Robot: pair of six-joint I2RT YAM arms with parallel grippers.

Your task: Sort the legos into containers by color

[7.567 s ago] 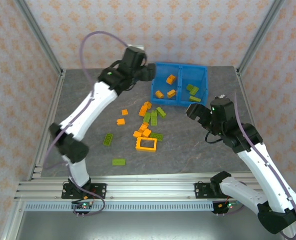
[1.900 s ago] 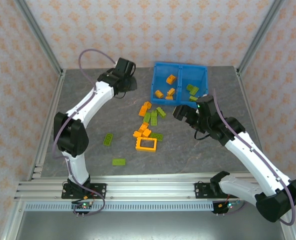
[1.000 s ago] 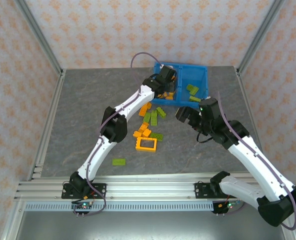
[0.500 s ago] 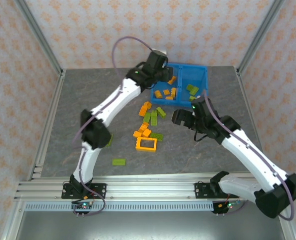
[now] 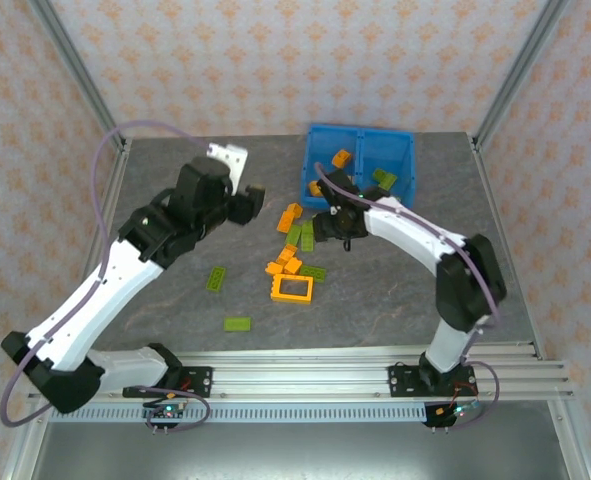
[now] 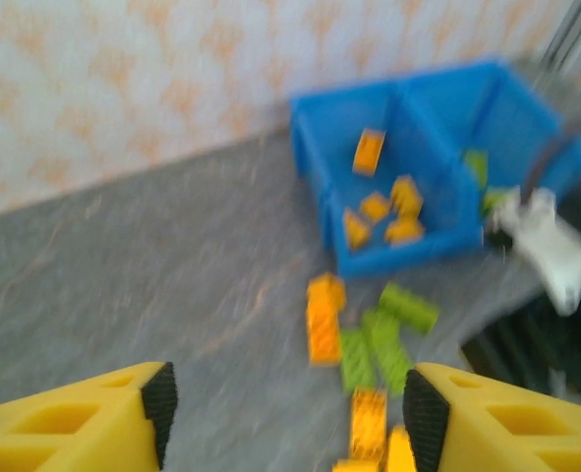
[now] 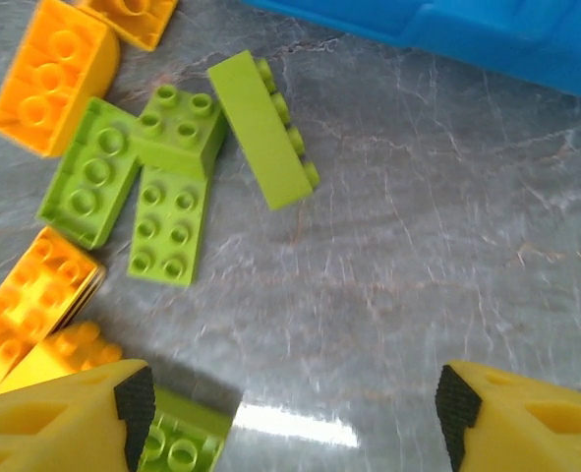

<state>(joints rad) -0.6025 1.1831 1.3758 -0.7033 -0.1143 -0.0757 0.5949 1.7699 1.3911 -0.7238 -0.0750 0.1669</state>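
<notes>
Orange and lime green legos (image 5: pixel 295 240) lie in a loose pile on the grey table, in front of the blue bin (image 5: pixel 360 132). Its left compartment holds orange bricks (image 5: pixel 341 158) and its right one holds green bricks (image 5: pixel 386 181). The orange frame (image 5: pixel 292 288) lies flat below the pile. My right gripper (image 5: pixel 315 228) hovers open at the pile's right edge. In the right wrist view, green bricks (image 7: pixel 177 128) lie ahead of that gripper (image 7: pixel 295 408), with nothing between the pads. My left gripper (image 5: pixel 252 199) stands open left of the pile. The left wrist view is blurred, and that gripper (image 6: pixel 290 413) is empty.
Two green bricks (image 5: pixel 216 278) (image 5: pixel 237 323) lie apart at the lower left. Metal frame posts and patterned walls close in the table. The right arm's forearm (image 5: pixel 405 225) stretches across the front of the bin. Bare grey table (image 5: pixel 165 170) spreads at the far left.
My left gripper has swung away from the bin's left compartment to the left of the pile. My right gripper has moved left to the pile's edge.
</notes>
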